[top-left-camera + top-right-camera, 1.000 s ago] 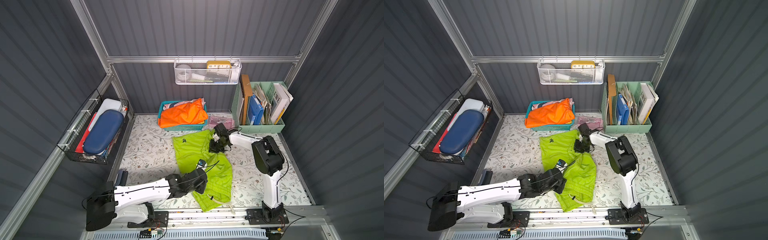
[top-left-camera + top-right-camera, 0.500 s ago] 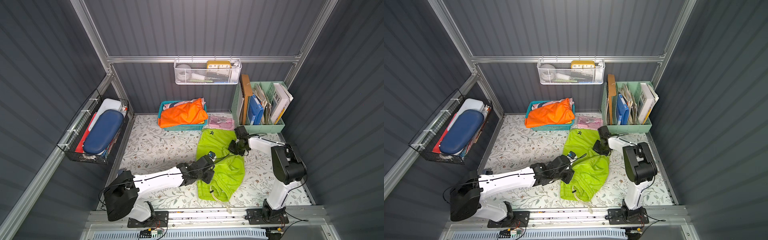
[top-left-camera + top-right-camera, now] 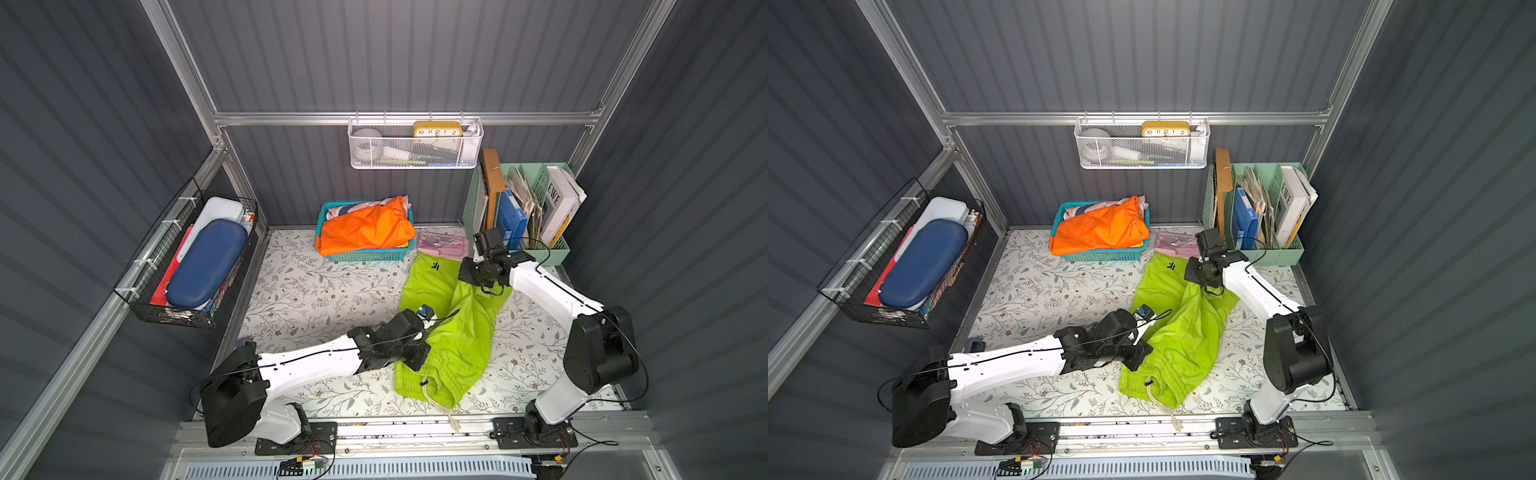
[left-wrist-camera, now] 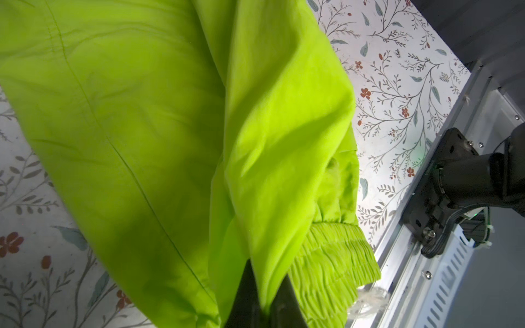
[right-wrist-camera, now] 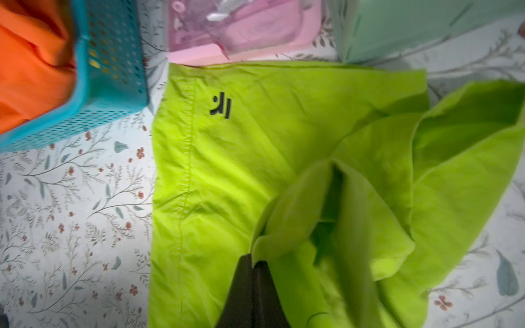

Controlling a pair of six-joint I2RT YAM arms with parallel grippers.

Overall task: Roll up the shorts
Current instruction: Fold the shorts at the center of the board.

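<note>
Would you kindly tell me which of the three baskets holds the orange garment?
The teal basket, standing on the table; the white mesh basket and the black wire basket hang on the walls.

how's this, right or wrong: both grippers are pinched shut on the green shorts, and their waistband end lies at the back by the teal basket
Wrong on one point: both top views show the waistband at the front, by the rail; the end with the black mark lies by the teal basket. The left gripper and right gripper are pinched shut on the shorts.
</note>
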